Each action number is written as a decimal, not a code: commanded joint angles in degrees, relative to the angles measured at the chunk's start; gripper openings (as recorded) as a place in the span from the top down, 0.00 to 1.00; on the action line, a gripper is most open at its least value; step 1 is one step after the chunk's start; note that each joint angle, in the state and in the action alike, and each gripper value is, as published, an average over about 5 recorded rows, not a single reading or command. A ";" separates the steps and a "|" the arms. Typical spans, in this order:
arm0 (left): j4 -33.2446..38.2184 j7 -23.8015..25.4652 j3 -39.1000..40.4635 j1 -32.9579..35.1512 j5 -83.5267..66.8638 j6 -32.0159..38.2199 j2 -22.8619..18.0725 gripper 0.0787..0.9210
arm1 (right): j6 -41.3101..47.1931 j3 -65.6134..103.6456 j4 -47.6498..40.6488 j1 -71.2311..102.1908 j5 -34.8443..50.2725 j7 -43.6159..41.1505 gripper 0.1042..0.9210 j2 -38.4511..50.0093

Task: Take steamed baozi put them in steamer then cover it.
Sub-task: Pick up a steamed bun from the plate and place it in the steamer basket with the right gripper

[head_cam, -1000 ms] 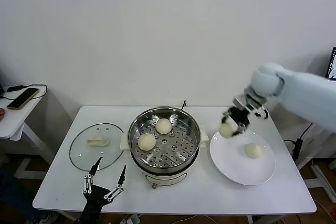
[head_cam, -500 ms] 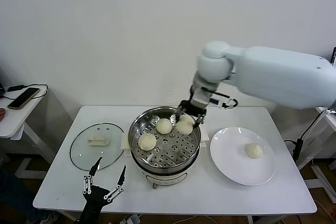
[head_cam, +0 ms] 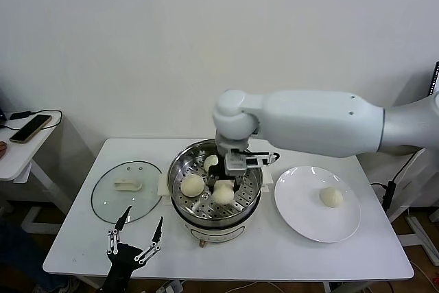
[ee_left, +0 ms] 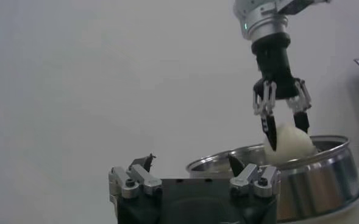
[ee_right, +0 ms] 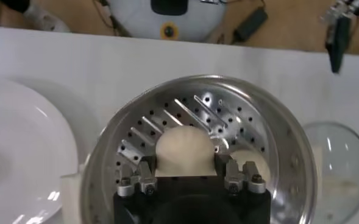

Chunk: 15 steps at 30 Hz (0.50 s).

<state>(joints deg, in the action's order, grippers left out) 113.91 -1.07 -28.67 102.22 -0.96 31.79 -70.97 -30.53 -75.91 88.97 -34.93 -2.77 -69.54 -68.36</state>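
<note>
Right gripper [head_cam: 223, 189] over steamer [head_cam: 177, 169] at about rim height, clamped on held baozi [head_cam: 223, 192], bun pinched from both sides between fingertips [ee_left: 270, 131] and still well above perforated tray [ee_right: 167, 125]. Carried mostly level, leftward and to the front, over bare front patch so bun lands clear of neighbours: 1 baozi [head_cam: 192, 184] just beside on left, another back baozi [head_cam: 210, 162] half hidden behind arm. Release not yet done, judged from bun filling space between jaws in right wrist view. Left gripper [head_cam: 136, 239] parked at near table edge in front of cover, fingers spread wide, nothing held; likely waiting near lid for covering step. Cover [head_cam: 126, 191] flat on table [head_cam: 343, 252] left of steamer, handle up, within easy reach. 1 last baozi [head_cam: 331, 197] alone on white plate [head_cam: 302, 221] right of steamer, well apart from pot. Roughly 3 of 4 buns in or at steamer; 1 more trip plus lid left. Phone [head_cam: 31, 128] on side table at far left, unrelated.
</note>
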 commanded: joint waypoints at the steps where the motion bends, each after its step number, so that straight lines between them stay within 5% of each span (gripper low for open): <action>1: -0.09 -0.03 -0.07 0.09 -0.07 0.14 0.07 0.12 | -2.64 -0.24 -0.09 3.45 -2.93 -0.05 0.33 -2.85; 15: -0.60 -0.09 -0.15 -0.13 -0.30 0.49 0.13 0.12 | -3.20 0.36 -2.06 5.46 -5.51 0.03 0.22 -4.16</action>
<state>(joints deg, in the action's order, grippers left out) 113.41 -1.14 -28.83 102.12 -1.23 32.24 -70.84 -32.96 -75.64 87.17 -30.63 -6.97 -69.57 -71.77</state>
